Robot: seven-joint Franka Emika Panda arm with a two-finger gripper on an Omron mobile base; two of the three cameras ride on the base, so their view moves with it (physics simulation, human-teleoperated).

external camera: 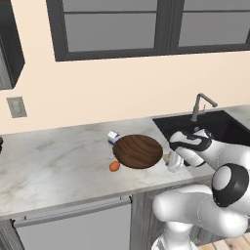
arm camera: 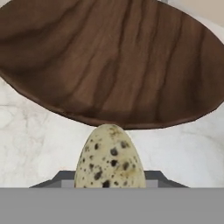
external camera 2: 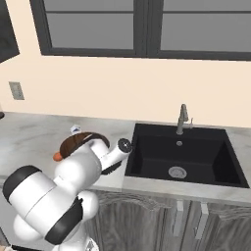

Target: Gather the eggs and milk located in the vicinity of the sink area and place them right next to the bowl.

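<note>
Precariously, the gripper (external camera: 172, 160) was clenched on a speckled egg (arm camera: 110, 157) just beside the bowl (external camera: 138, 151) on the surface (external camera: 53, 166), where a high release might have rolled it away.

On the counter (external camera: 58, 166), the carton (external camera: 113, 136) sits behind my bowl (external camera: 138, 151), an egg (external camera: 114, 166) before it, the sink (external camera: 215, 124) to its right.

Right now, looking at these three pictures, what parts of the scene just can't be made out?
- Gripper: in the hand view its fingertips sit behind the speckled egg.
- Milk carton: left base view, partly behind the bowl, front mark too small to read.
- Bowl: right base view, partly hidden by the arm.
- Sink: left base view, cut by the right edge.
</note>
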